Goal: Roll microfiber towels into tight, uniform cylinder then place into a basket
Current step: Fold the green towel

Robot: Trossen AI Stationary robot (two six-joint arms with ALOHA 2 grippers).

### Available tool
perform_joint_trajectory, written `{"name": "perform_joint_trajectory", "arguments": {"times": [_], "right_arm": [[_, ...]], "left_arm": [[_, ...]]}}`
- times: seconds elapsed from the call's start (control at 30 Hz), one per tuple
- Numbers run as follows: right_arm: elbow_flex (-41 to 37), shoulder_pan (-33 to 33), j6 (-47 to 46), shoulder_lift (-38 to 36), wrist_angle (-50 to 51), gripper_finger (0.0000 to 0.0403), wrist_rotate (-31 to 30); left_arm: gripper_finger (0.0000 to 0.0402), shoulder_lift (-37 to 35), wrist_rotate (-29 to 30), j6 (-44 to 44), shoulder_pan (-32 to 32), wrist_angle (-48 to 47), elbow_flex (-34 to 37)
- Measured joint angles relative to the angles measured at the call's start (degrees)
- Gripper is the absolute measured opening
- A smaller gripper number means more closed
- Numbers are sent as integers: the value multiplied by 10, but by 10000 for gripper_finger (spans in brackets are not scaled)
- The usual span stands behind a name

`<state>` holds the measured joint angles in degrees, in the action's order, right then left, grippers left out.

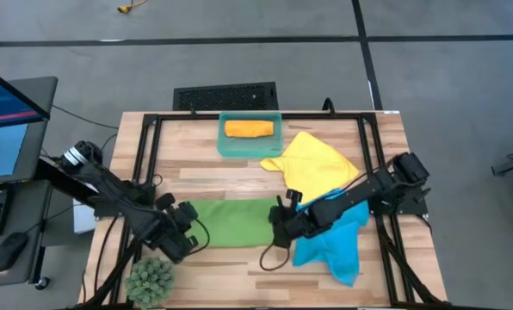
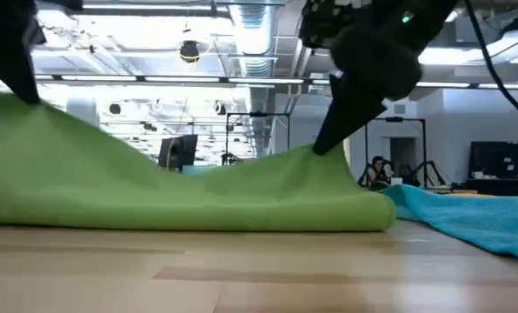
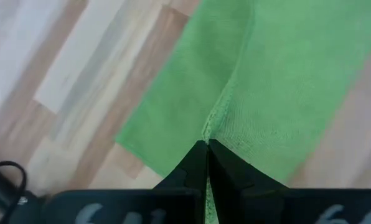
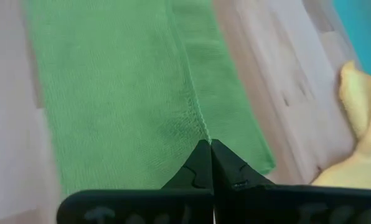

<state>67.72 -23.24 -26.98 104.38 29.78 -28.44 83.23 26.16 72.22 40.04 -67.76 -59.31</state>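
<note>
One green towel (image 1: 232, 222) pinched by two tools, left tool (image 1: 188, 226) and right tool (image 1: 276, 224).

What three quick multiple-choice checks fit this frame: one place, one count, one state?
1. Where is the orange towel?
A. in the basket
B. under the left arm
C. on the floor

2. How many towels lie outside the basket?
A. one
B. two
C. three

3. What are both claws doing?
A. hanging open
B. pinching the green towel
C. gripping the plant ball

Key: 1 A, the rolled orange towel sits inside the basket. 2 C, green towel, yellow towel, blue towel. 3 B, left claw and right claw are each shut on its fabric.
</note>
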Motion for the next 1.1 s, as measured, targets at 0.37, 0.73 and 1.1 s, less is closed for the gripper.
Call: {"name": "perform_joint_trajectory", "arguments": {"times": [0.37,0.73,1.1], "right_arm": [[-32,23,-46,0,-2,4,-2],[-32,43,-46,0,-16,10,-12],[-32,43,-46,0,-25,83,-16]], "left_arm": [[0,82,1,-52,-71,-39,0],[0,104,-25,-52,-80,-31,0],[24,104,-22,-55,-80,-32,0]]}}
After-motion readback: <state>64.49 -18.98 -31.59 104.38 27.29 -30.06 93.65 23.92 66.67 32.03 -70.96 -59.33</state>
